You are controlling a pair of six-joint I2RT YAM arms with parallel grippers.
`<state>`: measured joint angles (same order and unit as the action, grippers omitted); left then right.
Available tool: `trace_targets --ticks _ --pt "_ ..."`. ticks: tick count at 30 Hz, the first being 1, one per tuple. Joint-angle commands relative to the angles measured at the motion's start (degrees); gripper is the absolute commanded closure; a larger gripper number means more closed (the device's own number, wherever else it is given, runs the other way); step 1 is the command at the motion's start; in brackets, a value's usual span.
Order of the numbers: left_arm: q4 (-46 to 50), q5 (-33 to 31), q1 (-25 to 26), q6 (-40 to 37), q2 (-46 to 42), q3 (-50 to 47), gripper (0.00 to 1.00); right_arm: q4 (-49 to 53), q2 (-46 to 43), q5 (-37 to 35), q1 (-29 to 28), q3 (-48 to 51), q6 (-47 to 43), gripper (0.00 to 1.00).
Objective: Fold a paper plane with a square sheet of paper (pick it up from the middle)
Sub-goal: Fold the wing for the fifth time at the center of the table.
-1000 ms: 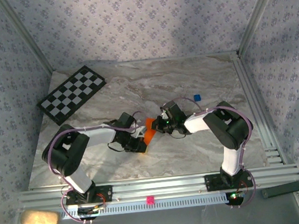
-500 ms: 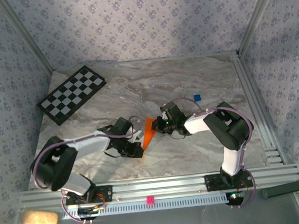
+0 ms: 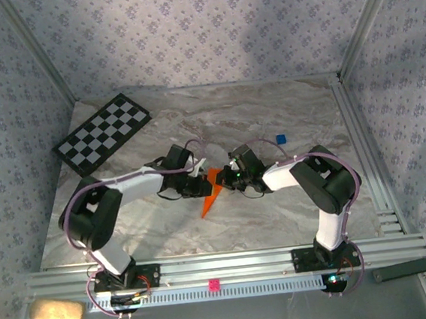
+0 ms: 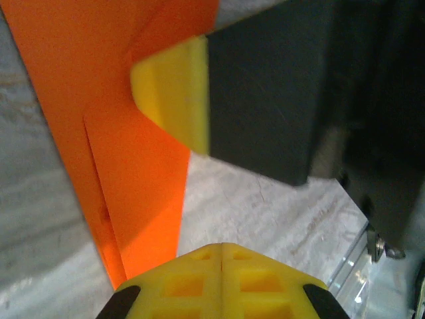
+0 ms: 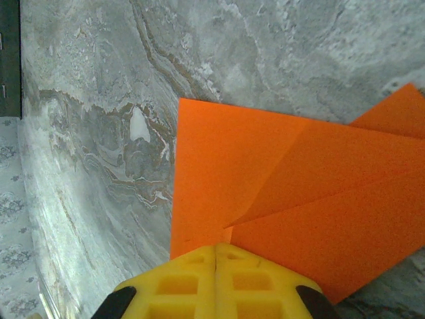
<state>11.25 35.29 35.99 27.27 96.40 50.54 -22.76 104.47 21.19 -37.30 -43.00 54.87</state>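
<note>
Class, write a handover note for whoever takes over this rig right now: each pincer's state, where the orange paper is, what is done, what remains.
Left pincer: shut, tips at the orange paper.
Right pincer: shut, tips at the paper's other side.
The paper lies on the table between the arms, pointed end toward the bases.
Done: diagonal folds show.
Left: probably further folds and creasing toward a slim dart.

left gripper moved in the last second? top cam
Yes. The left gripper has gone away from the near table edge, closer to the checkerboard, and is now beside the far end of the orange paper.
</note>
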Motion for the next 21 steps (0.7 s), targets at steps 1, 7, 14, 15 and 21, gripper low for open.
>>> trace_targets --ticks 1,7,14,15,21 --pt "-2.96 1.30 -0.21 1.82 2.77 1.96 0.99 9.87 1.85 -5.56 0.06 2.31 0.15 0.99" --pt "-1.90 -0.46 -0.11 0.98 6.82 0.76 1.00 9.81 1.53 -5.13 0.04 2.45 0.06 0.98" --pt "-0.60 -7.75 1.26 0.04 8.04 -6.13 1.00 11.95 -1.67 -4.91 1.36 1.32 -1.79 0.97" --pt "-0.87 -7.57 1.34 -0.30 8.10 -6.85 1.00 13.01 -2.91 -5.31 1.97 1.13 -2.41 0.97" --pt "-0.30 -6.69 1.67 -3.23 7.49 -6.44 1.00 14.89 -9.50 -3.49 4.46 0.35 -6.77 0.95"
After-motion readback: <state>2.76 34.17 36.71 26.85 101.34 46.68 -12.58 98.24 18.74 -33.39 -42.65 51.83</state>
